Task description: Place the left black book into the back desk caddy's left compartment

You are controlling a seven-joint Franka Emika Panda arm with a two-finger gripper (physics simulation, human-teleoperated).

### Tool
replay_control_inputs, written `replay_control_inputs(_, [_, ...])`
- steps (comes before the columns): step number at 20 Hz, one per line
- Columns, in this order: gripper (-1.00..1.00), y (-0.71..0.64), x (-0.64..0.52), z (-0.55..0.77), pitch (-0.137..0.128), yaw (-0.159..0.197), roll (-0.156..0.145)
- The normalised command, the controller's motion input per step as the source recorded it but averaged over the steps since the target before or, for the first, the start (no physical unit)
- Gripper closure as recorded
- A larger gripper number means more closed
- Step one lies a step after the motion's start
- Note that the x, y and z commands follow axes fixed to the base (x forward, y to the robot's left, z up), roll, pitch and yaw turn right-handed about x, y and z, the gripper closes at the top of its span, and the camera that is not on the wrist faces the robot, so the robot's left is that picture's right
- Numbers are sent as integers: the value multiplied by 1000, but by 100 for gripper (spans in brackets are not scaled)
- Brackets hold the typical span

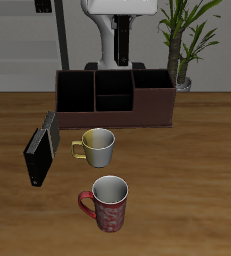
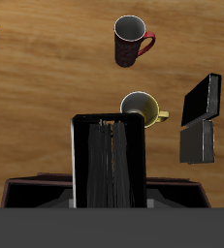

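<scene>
Hand (image 1: 117, 20) grasps the left black book (image 2: 108, 163), the fingers showing on either side of it. Seen from the wrist, the slim book hangs upright directly beneath the hand, its lower end over the back desk caddy (image 1: 115, 115). Beyond it on the bench (image 1: 187, 190) stand a yellow mug (image 2: 140, 108) and a red mug (image 2: 130, 41).

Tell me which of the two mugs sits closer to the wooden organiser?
The pale yellow mug does. It stands just before the organiser, beside the black books. The red patterned mug stands nearer the table's front edge.
</scene>
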Motion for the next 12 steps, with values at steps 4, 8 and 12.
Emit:
replay_control_inputs(4, [100,31,-396,-66,4,18,86])
replay_control_inputs(8, [100,-64,-314,66,-38,11,-7])
replay_control_inputs(12, [100,-125,-419,55,-11,13,-15])
